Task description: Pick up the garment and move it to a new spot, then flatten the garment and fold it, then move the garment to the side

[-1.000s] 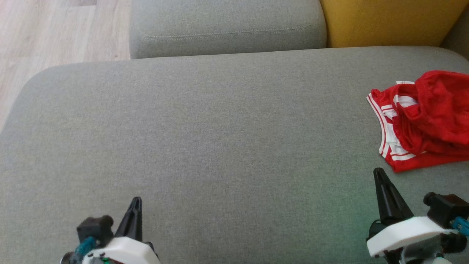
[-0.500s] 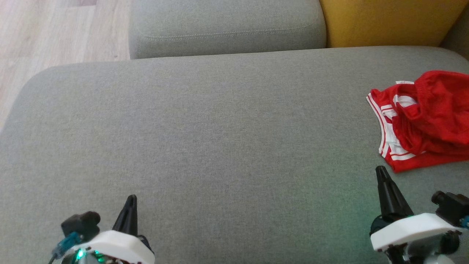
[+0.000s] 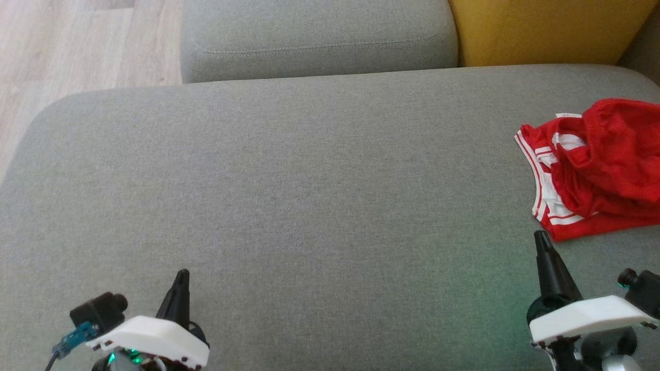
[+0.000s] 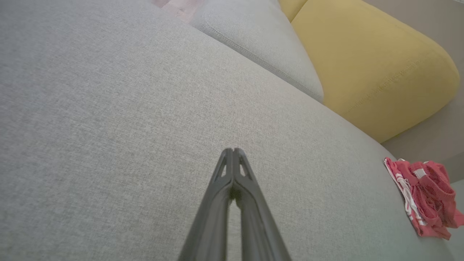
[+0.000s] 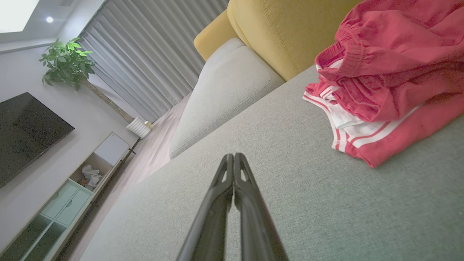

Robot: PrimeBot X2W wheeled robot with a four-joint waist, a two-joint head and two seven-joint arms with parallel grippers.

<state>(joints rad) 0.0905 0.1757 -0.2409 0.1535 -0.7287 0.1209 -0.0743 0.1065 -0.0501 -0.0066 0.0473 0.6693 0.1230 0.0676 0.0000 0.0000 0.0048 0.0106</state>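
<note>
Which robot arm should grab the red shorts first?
Probably the right. The right gripper sits close to the red shorts, while the left gripper is far across the grey cushion. Both are shut, so it would need to open first.

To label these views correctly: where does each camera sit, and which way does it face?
Head view: on the head, facing forward and down at the grey seat; left pincer lower left, right pincer lower right.
Left wrist view: on the left wrist, looking along its shut pincer across the seat toward the yellow cushion.
Right wrist view: on the right wrist, looking along its shut pincer, low over the seat.
Shared: all show the red garment.
</note>
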